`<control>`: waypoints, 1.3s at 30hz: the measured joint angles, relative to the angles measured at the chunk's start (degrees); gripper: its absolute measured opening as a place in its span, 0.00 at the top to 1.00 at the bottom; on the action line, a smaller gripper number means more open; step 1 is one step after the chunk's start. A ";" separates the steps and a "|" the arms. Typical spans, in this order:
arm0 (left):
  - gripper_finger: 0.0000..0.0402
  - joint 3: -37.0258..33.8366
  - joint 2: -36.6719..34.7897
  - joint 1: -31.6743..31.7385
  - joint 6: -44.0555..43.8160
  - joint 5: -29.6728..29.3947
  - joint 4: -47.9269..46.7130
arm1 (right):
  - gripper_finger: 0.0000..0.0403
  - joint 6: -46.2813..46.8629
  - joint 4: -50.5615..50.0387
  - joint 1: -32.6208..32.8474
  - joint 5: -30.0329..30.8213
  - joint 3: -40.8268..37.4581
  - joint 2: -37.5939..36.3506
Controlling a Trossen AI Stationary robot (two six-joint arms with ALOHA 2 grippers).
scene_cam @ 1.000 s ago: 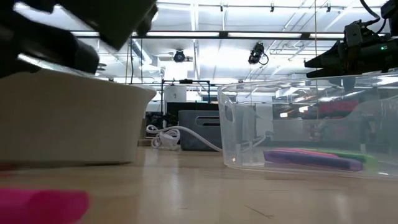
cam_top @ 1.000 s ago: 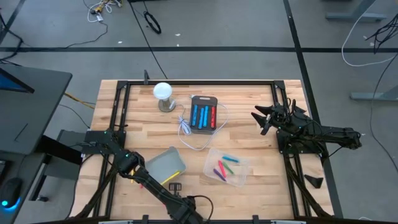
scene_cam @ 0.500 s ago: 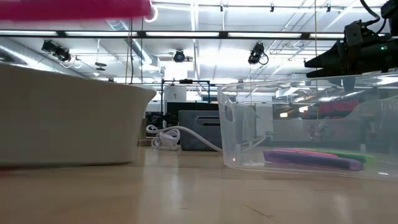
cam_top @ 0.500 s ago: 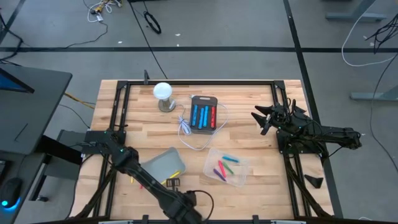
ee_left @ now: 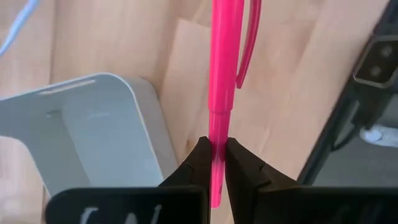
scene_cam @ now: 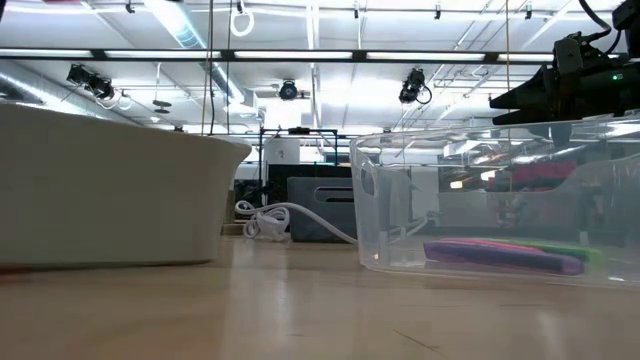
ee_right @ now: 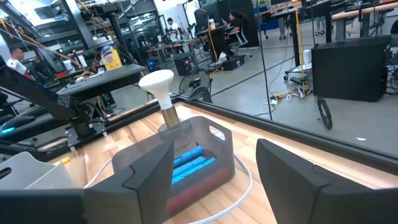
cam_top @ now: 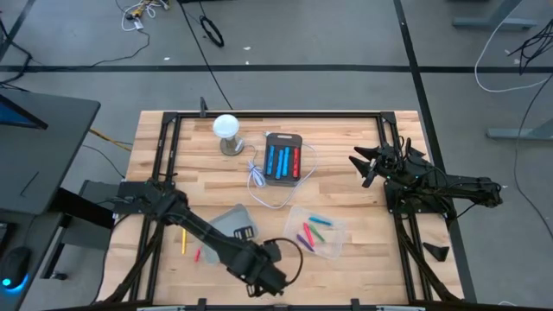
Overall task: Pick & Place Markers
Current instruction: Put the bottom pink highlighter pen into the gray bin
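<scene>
- A pink marker is held pinched in the shut left claw, above the worktop beside the grey tray.
- Two markers lie loose left of the tray, not yet placed.
- Several are already in the clear bin.
- The right claw is held wide and empty, well apart.

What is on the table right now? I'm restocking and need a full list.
Pink marker: one, pink, held above the table by the grey bin.
Loose markers: two, yellow and red, on the wood left of the grey bin.
Clear bin: one, holding several coloured markers.
Grey bin: one, near front edge.
Dark tray: one, holding blue and red markers, centre back.
White cable: one, around the tray.
White-topped stand: one, back.
Left gripper: shut on the pink marker.
Right gripper: open, parked at right.
</scene>
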 joint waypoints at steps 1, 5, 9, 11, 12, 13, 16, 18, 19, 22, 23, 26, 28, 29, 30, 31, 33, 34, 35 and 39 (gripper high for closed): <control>0.93 0.00 0.00 0.39 -0.04 -0.01 0.01 | 0.43 0.00 0.02 -0.02 0.00 0.00 0.00; 0.94 -1.04 -0.18 1.47 -1.59 -0.03 0.11 | 0.43 0.00 0.02 -0.01 0.02 0.00 0.00; 0.94 -7.16 -1.45 1.77 -4.24 2.24 0.06 | 0.43 0.00 0.00 0.00 0.02 0.00 0.00; 0.93 -10.45 -3.32 1.90 -6.50 3.64 0.05 | 0.43 0.00 0.02 -0.02 0.00 0.00 0.00; 0.93 -12.44 -4.50 1.86 -7.48 3.66 0.13 | 0.43 0.00 0.10 -0.02 0.00 0.00 0.00; 0.93 -14.51 -5.61 1.84 -8.16 3.94 -0.03 | 0.43 0.00 0.13 0.00 0.02 0.00 -0.02; 0.93 -20.91 -9.00 2.00 -10.02 4.60 1.56 | 0.43 0.00 0.08 0.00 0.00 0.02 0.00; 0.93 -25.99 -12.12 2.08 -10.53 5.05 2.64 | 0.43 0.00 0.05 -0.01 0.02 0.02 -0.02; 0.93 -28.51 -13.72 2.23 -10.51 5.43 3.36 | 0.43 0.00 0.02 -0.02 -0.02 0.02 -0.02; 0.93 -36.43 -18.30 2.55 -10.80 5.63 5.46 | 0.43 0.00 0.04 -0.02 0.00 0.02 -0.02; 0.93 -38.96 -19.74 2.79 -10.95 5.96 5.99 | 0.43 0.00 0.00 -0.02 0.00 0.02 -0.02; 0.93 -45.42 -23.76 3.62 -10.69 7.57 8.81 | 0.43 0.00 0.03 0.00 0.00 0.02 0.00; 0.93 -47.36 -24.68 4.13 -9.90 7.68 9.79 | 0.43 0.00 0.04 -0.02 0.00 0.02 0.00; 0.93 -47.78 -24.70 4.26 -8.99 7.69 9.82 | 0.43 0.00 0.04 -0.02 0.00 0.02 -0.02; 0.93 -47.93 -24.70 4.37 -7.96 7.69 9.82 | 0.43 0.00 0.02 -0.02 0.00 0.02 -0.02; 0.92 -47.92 -24.72 4.58 -7.18 7.76 9.97 | 0.43 0.00 0.02 0.00 0.00 0.02 -0.01; 0.90 -47.84 -24.74 5.15 -6.06 7.89 10.53 | 0.43 0.00 0.02 -0.01 0.00 0.02 -0.01; 0.89 -47.84 -24.74 5.52 -5.90 7.89 10.78 | 0.43 0.00 0.02 -0.02 0.00 0.02 0.00; 0.88 -47.84 -24.74 5.99 -5.92 7.87 11.23 | 0.43 0.00 0.02 -0.02 0.00 0.02 -0.02; 0.84 -47.84 -24.74 7.44 -6.18 7.68 12.06 | 0.43 0.00 0.02 -0.02 0.00 0.02 0.00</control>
